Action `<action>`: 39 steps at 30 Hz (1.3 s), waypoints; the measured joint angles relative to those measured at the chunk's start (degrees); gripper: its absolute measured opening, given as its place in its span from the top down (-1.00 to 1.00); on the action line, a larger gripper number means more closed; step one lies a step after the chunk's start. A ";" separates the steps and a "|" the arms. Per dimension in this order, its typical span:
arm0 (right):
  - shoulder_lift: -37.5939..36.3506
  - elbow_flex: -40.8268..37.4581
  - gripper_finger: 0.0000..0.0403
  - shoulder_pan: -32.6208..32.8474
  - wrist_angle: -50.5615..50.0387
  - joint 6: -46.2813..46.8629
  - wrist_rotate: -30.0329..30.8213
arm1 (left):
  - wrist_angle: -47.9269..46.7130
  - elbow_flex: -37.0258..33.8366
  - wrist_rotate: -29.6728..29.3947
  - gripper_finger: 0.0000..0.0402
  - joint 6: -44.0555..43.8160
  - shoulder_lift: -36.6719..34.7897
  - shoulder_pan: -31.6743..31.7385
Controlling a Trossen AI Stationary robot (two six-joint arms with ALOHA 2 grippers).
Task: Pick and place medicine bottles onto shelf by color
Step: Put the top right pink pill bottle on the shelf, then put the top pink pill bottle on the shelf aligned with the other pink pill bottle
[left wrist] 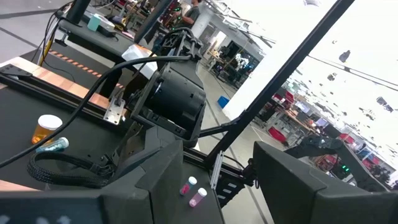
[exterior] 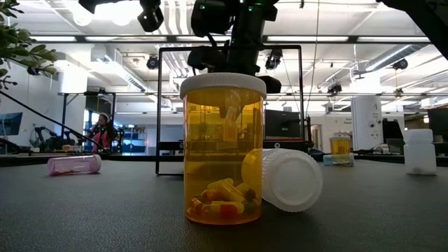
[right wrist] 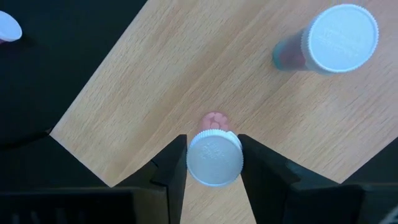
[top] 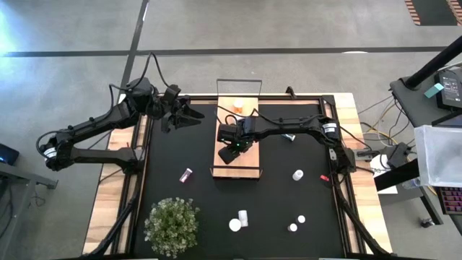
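The right gripper [right wrist: 213,163] hangs over the light-wood shelf [right wrist: 186,81], its 2 fingers pinched on a small white-capped pink bottle [right wrist: 214,155], with another white-capped bottle [right wrist: 336,40] standing on the board nearby. The left gripper [top: 189,114] waits near the mat's far left corner, jaws partly apart and holding nothing. Other bottles lie scattered on the black mat [top: 173,152].

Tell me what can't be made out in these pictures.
- Held bottle: the right wrist view shows mostly its cap between the right gripper; body colour barely shows.
- Shelf: the right arm covers its middle in the high view.
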 joint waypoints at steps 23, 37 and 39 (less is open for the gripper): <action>-13.30 -0.07 0.03 -0.15 -0.33 -10.66 2.43 | -0.48 0.00 -0.03 0.10 -0.72 0.00 0.01; -27.13 -1.12 0.03 -0.11 -12.79 -19.44 18.49 | -54.78 0.91 -16.87 0.10 -11.26 -3.75 -2.96; -28.69 -2.09 0.03 -0.13 -14.04 -19.72 21.76 | -62.53 0.91 -21.18 0.10 -14.34 -4.45 -3.73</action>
